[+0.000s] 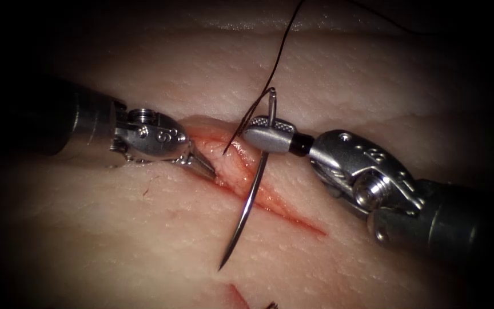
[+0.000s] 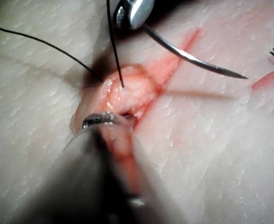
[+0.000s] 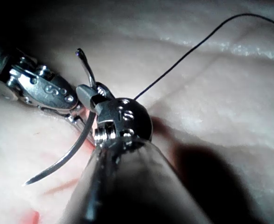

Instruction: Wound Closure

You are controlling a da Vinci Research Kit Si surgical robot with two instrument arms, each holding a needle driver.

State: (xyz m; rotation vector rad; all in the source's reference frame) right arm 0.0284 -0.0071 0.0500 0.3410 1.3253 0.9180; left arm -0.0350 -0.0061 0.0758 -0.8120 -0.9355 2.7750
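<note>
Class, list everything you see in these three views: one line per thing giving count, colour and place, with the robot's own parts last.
Tissue: one, pale pink, under everything.
Cut: one, red, slanting across the tissue's middle.
Needle: one, silver, curved, above the cut, free of the tissue, point toward the lower edge.
Thread: one, dark, from the needle's back end down into the cut, and from there upward.
Second cut: one, red, near the lower edge.
Left pincer: one, metal, shut on the cut's left edge.
Right pincer: one, metal, shut on the needle near its back end.

Count: two tools, left point(image 1: 198, 164) and right point(image 1: 263, 133); one curved needle point(image 1: 250, 197); one thread point(image 1: 277, 60); one piece of tissue point(image 1: 115, 229); two cuts point(image 1: 258, 191).
</note>
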